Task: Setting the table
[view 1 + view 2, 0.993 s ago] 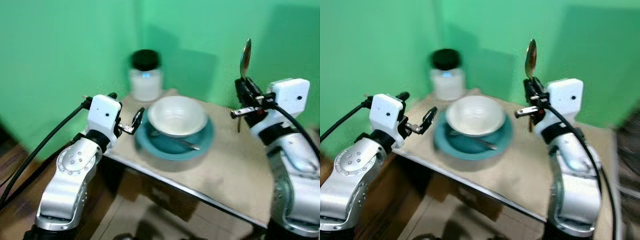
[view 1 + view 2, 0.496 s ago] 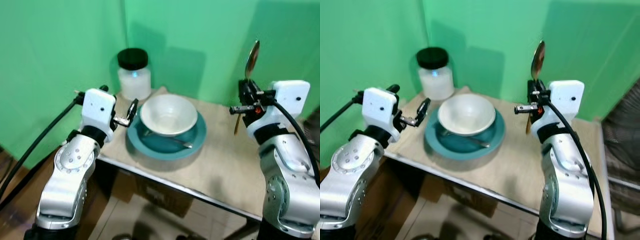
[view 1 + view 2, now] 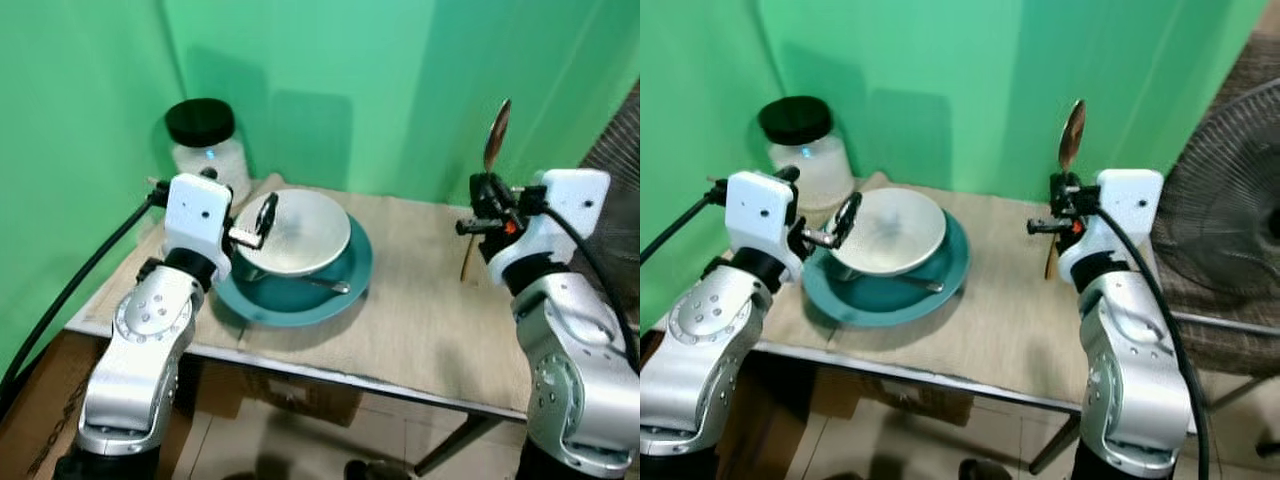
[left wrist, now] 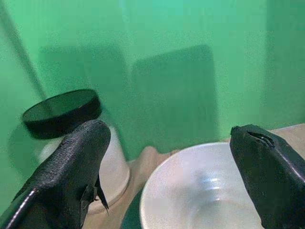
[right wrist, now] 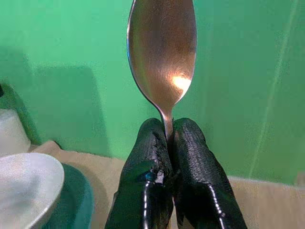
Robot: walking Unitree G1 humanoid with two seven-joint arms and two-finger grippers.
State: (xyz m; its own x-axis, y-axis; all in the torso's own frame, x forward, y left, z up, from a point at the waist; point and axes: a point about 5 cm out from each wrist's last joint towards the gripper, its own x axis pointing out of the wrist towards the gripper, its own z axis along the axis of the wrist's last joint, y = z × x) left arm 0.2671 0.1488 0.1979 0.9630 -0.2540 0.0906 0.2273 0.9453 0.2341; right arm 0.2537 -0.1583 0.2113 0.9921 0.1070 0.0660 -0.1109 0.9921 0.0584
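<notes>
Silver and bent at the elbow, the right arm rises at the right of the frame, its right gripper [image 3: 483, 195] pinched tight on the neck of a spoon [image 5: 162, 52] held upright, bowl end up against the green wall [image 3: 330, 70]. At the left of the frame the left gripper [image 3: 264, 217] reaches level over the near rim of the white bowl [image 3: 888, 230], its fingers [image 4: 71, 167] spread wide apart and holding nothing. That bowl sits tilted in a teal plate [image 3: 940, 280] at the centre left of the beige table [image 3: 440, 310], with a utensil [image 3: 325, 284] lying on the plate beside it. A black-lidded jar [image 3: 205, 150] of something white stands in the upper left corner
</notes>
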